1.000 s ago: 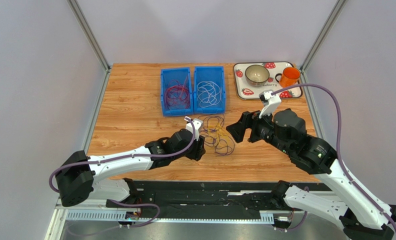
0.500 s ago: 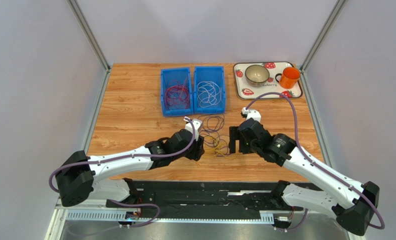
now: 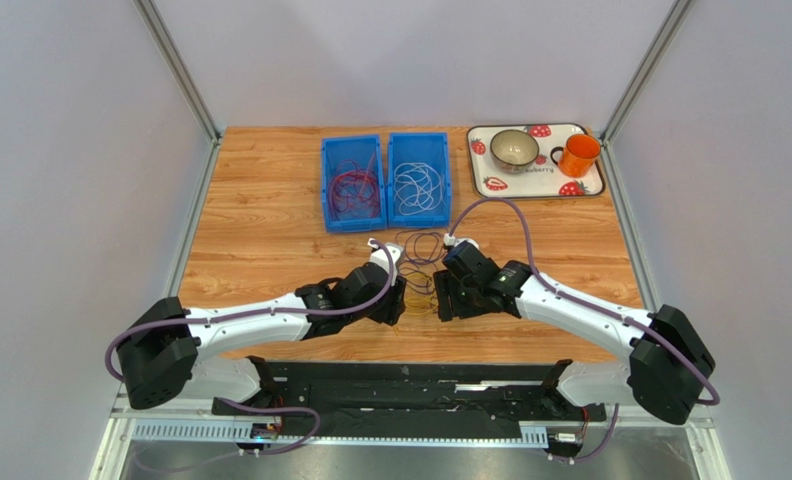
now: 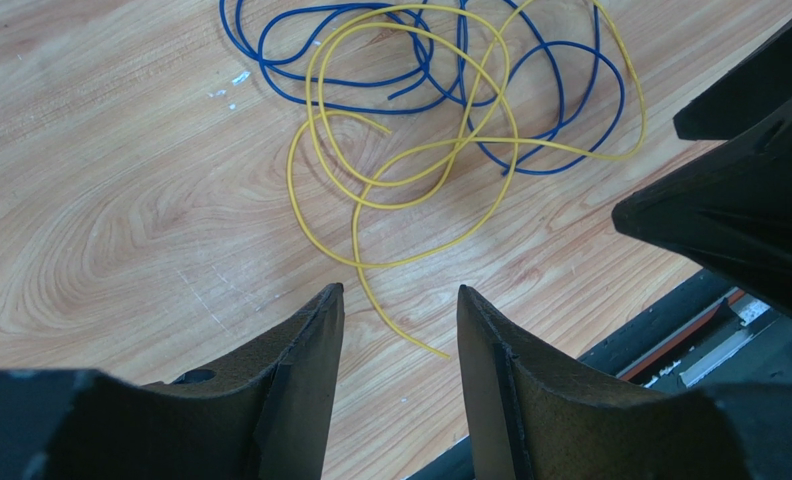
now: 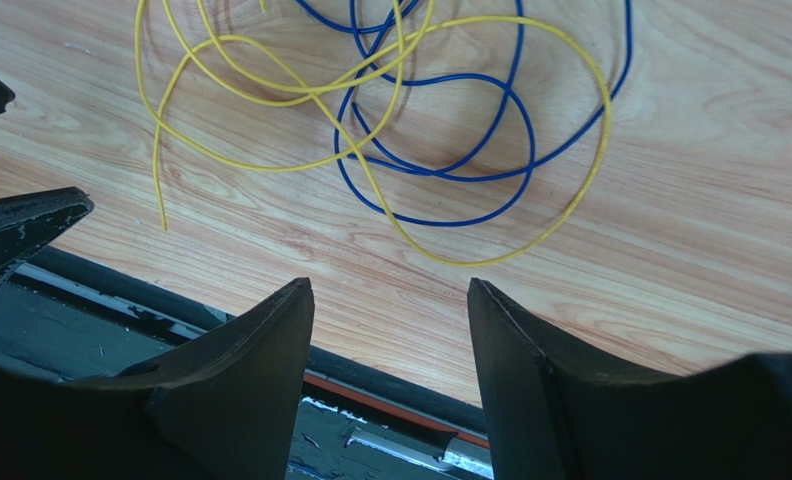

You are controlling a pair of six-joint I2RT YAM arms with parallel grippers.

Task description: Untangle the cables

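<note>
– Right end effector (image 3: 448, 298) has swung in from over by the tray (image 3: 473, 165) and now sits low at the tangle, facing your left end effector (image 3: 394, 300). Its fingers stand apart with nothing between them.

– Your left one hasn't budged. Its fingers are apart too and it's empty, with the loose end of the yellow cable (image 4: 400, 262) on the table (image 3: 260, 230) just ahead of the gap.

– The yellow and the blue cable (image 5: 440, 220) lie looped through each other between your two arms, flat on the wood.

– I'd judge you're now placed to pinch one strand on each side and draw them apart. The red cable (image 3: 353, 188) and white cable (image 3: 419, 188) already lie in separate blue bins (image 3: 323, 185) further back, so these two look like all that's left.
</note>
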